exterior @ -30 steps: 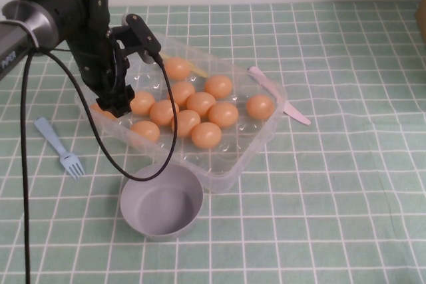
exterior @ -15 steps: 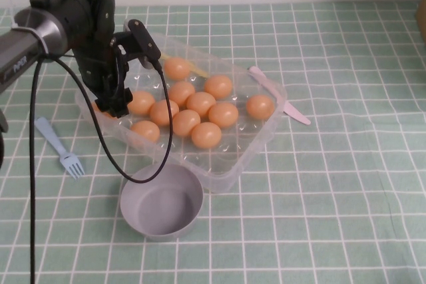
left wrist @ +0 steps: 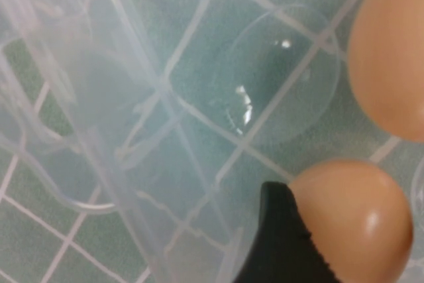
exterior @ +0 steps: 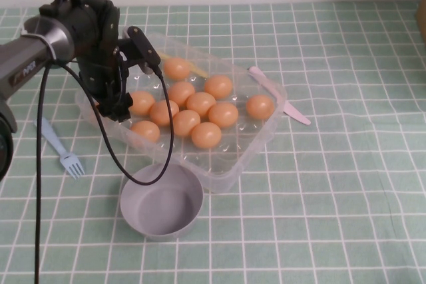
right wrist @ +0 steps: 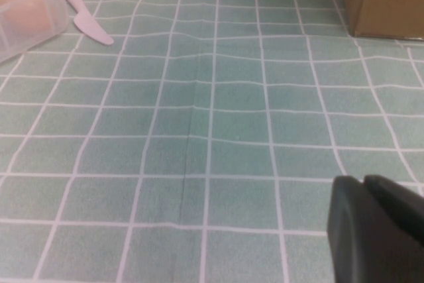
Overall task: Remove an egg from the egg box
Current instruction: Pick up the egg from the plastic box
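The left hand (exterior: 116, 106), at the egg box's (exterior: 266, 139) nine o'clock wall, is open beside the egg (left wrist: 354, 220) (light, slick, brittle; best gripped gently across its middle); the right hand (right wrist: 377, 230), clenched, hovers over bare bench.

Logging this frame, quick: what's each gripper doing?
Left gripper: down in the egg box, against the egg; grip unclear.
Right gripper: over bare table, jaws closed, empty.

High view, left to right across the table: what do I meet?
Blue fork → left tool at the egg box's left end, right tool out of this view → grey bowl → egg box → pink knife.
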`<state>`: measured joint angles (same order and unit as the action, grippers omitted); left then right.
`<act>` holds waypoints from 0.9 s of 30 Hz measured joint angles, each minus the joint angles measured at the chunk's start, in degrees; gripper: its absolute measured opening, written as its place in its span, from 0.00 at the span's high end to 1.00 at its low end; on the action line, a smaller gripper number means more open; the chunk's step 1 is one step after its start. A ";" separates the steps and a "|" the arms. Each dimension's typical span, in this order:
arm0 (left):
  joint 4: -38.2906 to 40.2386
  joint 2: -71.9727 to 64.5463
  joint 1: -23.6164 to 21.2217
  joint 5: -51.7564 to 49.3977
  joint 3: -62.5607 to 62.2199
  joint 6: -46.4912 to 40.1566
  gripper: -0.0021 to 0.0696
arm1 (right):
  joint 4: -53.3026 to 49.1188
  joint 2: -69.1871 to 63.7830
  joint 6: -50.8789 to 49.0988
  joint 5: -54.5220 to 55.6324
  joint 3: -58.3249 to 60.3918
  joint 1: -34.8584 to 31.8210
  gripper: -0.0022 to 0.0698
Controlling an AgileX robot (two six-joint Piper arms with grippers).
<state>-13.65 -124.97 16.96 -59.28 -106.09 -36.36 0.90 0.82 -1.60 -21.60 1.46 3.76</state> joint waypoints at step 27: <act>-1.71 -0.09 0.00 -0.82 0.00 3.14 0.41 | 0.00 0.00 0.00 0.00 0.00 0.00 0.99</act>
<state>-15.36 -125.07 16.96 -60.10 -106.09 -33.22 0.90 0.82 -1.60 -21.60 1.46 3.76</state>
